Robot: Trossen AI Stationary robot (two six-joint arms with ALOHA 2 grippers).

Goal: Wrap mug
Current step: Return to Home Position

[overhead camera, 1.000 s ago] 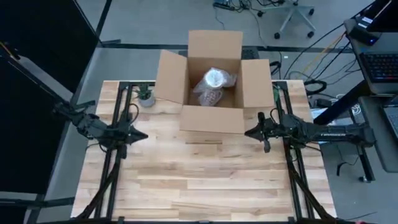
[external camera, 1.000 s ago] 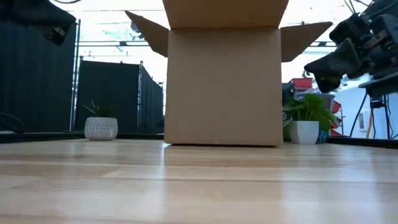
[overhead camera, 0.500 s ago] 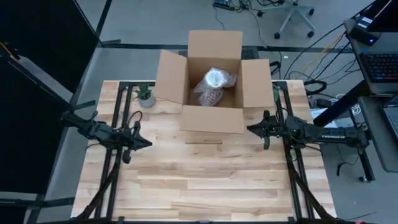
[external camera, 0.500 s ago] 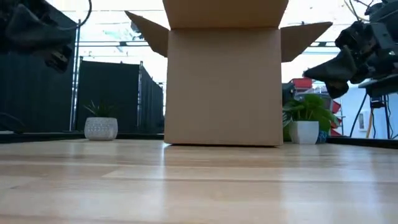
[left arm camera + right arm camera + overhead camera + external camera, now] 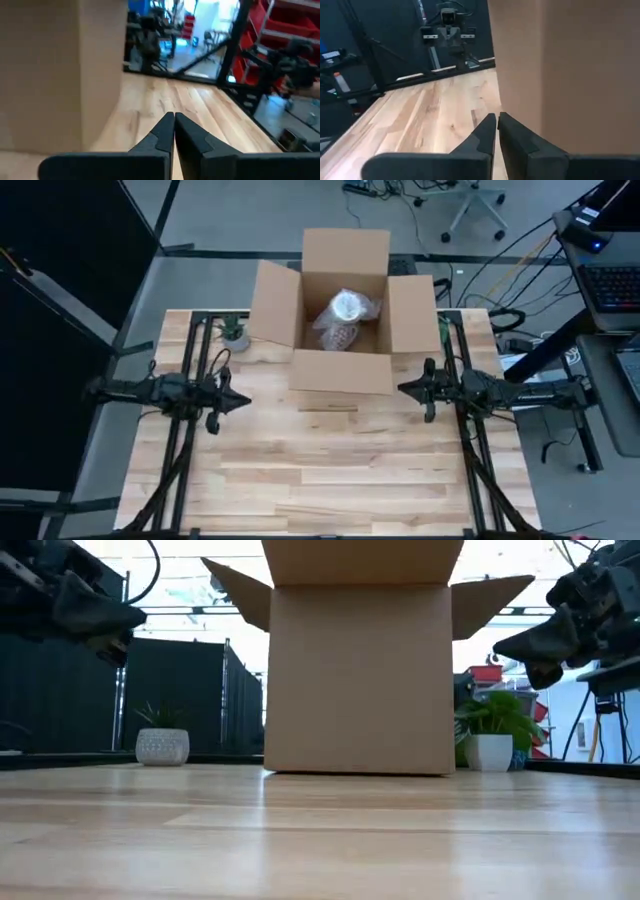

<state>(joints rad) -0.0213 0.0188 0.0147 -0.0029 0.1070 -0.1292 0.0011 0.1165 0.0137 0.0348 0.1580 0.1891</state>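
Observation:
The mug (image 5: 344, 321), wrapped in clear bubble wrap, lies inside the open cardboard box (image 5: 342, 372) at the table's far middle. My left gripper (image 5: 243, 401) hovers shut over the table, left of the box, pointing toward it. My right gripper (image 5: 402, 389) hovers shut just right of the box's front corner. In the wrist views the shut fingertips of my left gripper (image 5: 174, 118) and my right gripper (image 5: 497, 118) hold nothing. The box wall hides the mug in the low view.
A small potted plant (image 5: 234, 333) stands at the table's far left, beside the box's left flap (image 5: 273, 304). Another potted plant (image 5: 489, 735) stands at the table's far right. Bare wooden table (image 5: 320, 470) stretches in front of the box.
My left gripper has moved slightly right, lowering and levelling out. My right gripper has drawn back a little toward the table's right edge. Both have stayed shut. The box and the mug have kept still.

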